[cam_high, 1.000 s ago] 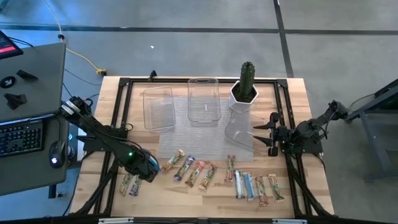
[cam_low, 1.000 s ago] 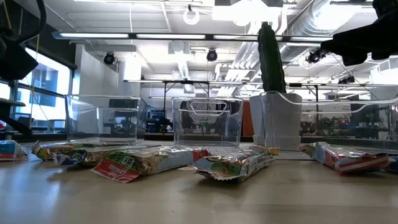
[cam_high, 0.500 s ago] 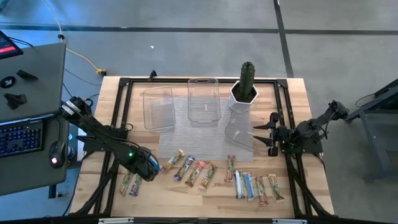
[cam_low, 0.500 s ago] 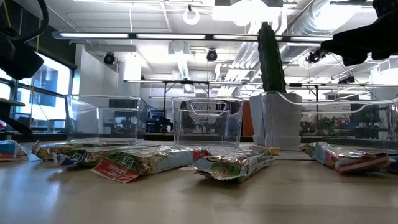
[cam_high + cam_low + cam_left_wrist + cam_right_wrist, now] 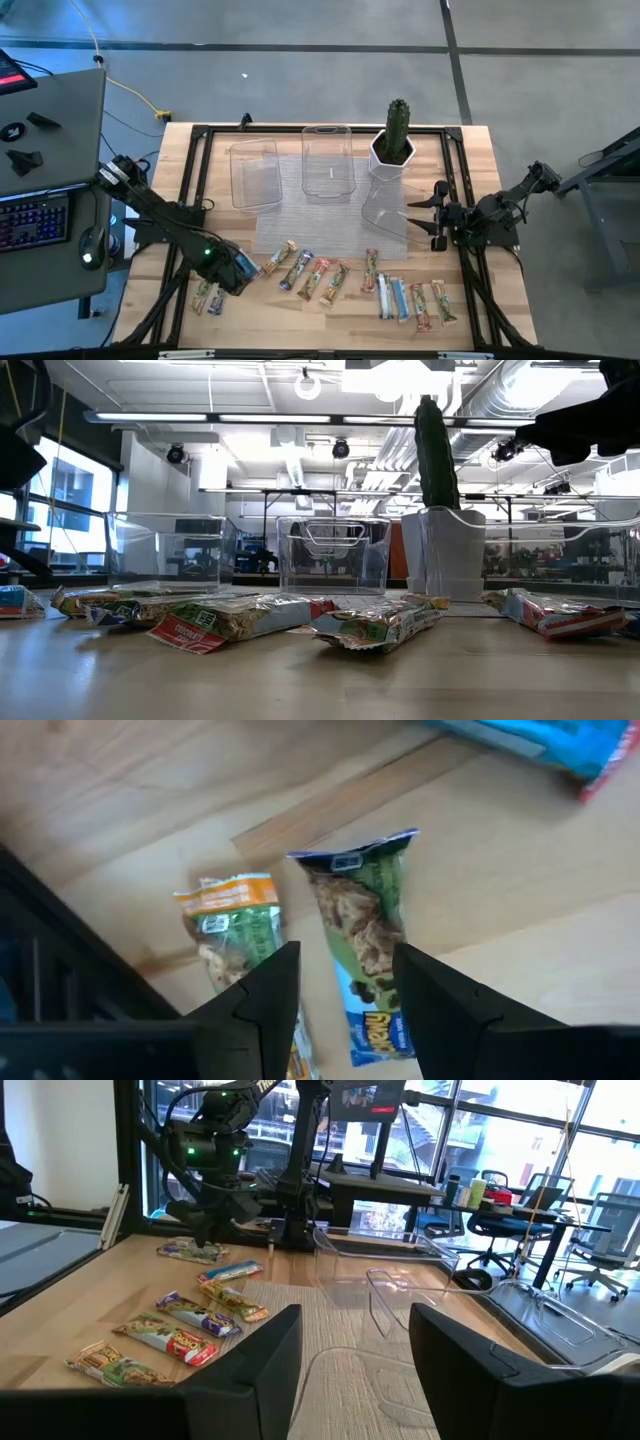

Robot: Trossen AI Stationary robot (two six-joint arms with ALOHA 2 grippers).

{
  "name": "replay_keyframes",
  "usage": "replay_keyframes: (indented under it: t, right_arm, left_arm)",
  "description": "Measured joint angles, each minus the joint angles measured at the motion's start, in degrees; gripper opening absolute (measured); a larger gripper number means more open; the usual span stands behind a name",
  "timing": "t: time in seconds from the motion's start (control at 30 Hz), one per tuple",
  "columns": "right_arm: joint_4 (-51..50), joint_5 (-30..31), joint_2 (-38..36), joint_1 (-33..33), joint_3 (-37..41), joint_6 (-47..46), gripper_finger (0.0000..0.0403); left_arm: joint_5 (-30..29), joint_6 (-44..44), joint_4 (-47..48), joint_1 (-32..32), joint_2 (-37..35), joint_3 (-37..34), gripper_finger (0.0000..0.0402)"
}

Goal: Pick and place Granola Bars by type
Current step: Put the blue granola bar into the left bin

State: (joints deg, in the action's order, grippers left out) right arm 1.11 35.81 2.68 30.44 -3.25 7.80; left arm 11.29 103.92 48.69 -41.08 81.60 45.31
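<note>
Closest to the front edge of the wooden table (image 5: 470, 160): granola bars (image 5: 320, 282) strung out in a loose row, all lying flat on the wood. Two of them off on their own at the left end, a blue-and-green bar (image 5: 368, 945) and an orange-and-green bar (image 5: 238, 925), side by side but not touching. Then a fanned group of four or five near the middle (image 5: 305, 273), purple and red-orange wrappers mixed in. Then another bunch at the right (image 5: 412, 298), blue-white and green-tan ones packed close together.

Left gripper (image 5: 232, 272) hanging right over that left-end pair, fingers spread with a clear gap, nothing held. From the left wrist view, blue-and-green bar lined up in the gap between the fingers (image 5: 268, 990), orange-and-green one poking out from behind one finger.

Right gripper (image 5: 432, 215) parked over the right side of the table, level with the mesh mat's edge, fingers apart, empty too.

A bit further back: a grey mesh mat (image 5: 310, 225) in the middle, with a clear curved plastic piece (image 5: 385, 212) sitting on its right part.

At the far side: two clear plastic bins, left bin (image 5: 254, 175) and middle bin (image 5: 328, 162), both with no bars inside. Beside the middle one, a white pot (image 5: 392, 152) with a green cactus (image 5: 398, 122) standing upright in it.

Off the table on the left, a grey desk (image 5: 60, 120) with a keyboard (image 5: 28, 220) and mouse (image 5: 90, 245).
</note>
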Motion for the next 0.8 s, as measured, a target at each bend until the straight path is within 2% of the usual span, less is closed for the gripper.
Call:
replay_keyframes:
  t: [0.3,0.63,0.8]
  right_arm:
    - [0.01,-0.02,0.00,0.00,0.00,-0.01,0.0170]
    - [0.01,-0.02,0.00,0.00,0.00,-0.01,0.0170]
    - [0.00,-0.02,-0.01,0.00,0.00,0.02,0.0170]
  left_arm:
    - [-5.54,3.30,-2.13,-2.53,0.38,-0.02,0.0236]
    - [-4.39,2.59,-4.17,-2.50,6.96,-0.08,0.0240]
    - [-4.59,2.43,-4.20,-2.47,7.65,0.07,0.0240]
